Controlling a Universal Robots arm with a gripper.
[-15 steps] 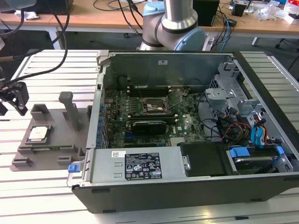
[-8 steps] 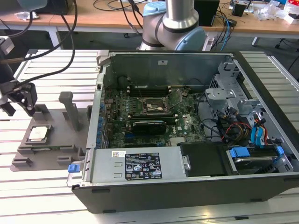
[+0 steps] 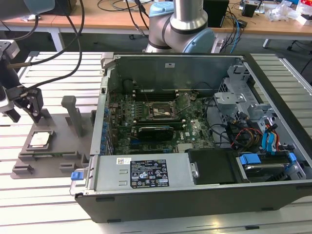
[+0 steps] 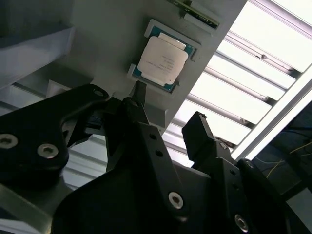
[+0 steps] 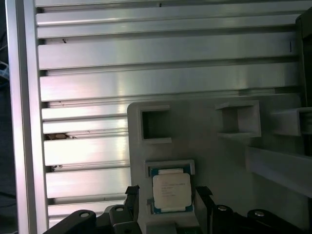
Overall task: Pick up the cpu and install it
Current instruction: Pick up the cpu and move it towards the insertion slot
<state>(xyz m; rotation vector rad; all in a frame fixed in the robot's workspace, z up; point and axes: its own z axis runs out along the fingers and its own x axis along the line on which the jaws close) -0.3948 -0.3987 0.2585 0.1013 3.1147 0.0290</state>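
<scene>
The cpu (image 3: 40,140) is a small square chip with a silvery top, lying flat in a recess of the gray tray (image 3: 58,155) at the exterior view's left. My gripper (image 3: 25,117) hangs just above and behind it, open, with nothing between its black fingers. In the first wrist view the cpu (image 5: 171,191) sits between the two fingertips (image 5: 132,193), and the gripper (image 5: 168,196) does not touch it. The second wrist view has the cpu (image 4: 163,58) beyond the spread fingers (image 4: 141,105) of the gripper (image 4: 168,108). The motherboard socket (image 3: 161,113) lies inside the open computer case.
The open computer case (image 3: 195,190) takes up the middle and the exterior view's right, with cables and drive bays inside. Upright gray posts (image 3: 72,113) rise from the tray beside the cpu. The slatted metal table (image 3: 44,204) lies underneath. The arm's base (image 3: 187,27) stands behind the case.
</scene>
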